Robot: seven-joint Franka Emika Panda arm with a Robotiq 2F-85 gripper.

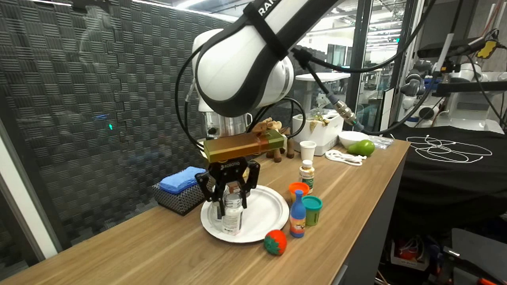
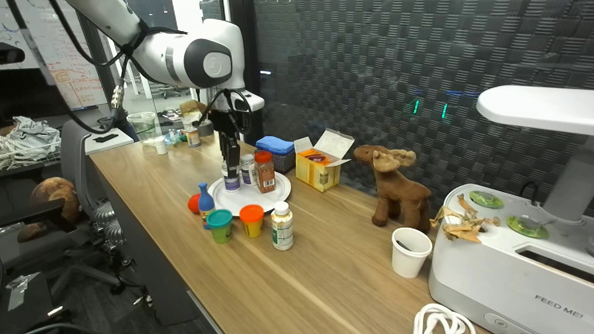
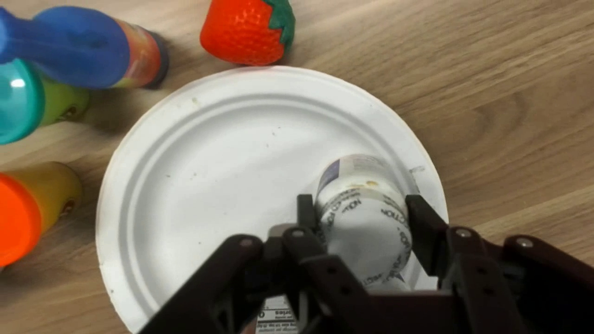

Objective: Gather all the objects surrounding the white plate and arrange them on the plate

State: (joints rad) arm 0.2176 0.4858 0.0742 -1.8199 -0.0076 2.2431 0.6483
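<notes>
In an exterior view: jars (image 2: 249,170) on plate (image 2: 237,200), basket (image 2: 283,163) behind; around plate, left to right: strawberry (image 2: 193,203), bottle (image 2: 205,203), two tubs (image 2: 252,223), pill bottle (image 2: 282,228).

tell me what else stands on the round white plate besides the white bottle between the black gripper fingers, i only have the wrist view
Observer: In an exterior view, a second white bottle and a reddish-brown jar with a red cap stand upright on the plate.
Operator: anything beside the yellow tub with the orange lid that i can't see
Observer: Yes, a white-capped bottle with a green-and-white label stands off the plate.
Operator: and across the plate from that tub
Observer: A blue cloth lies on a black patterned container.
</notes>
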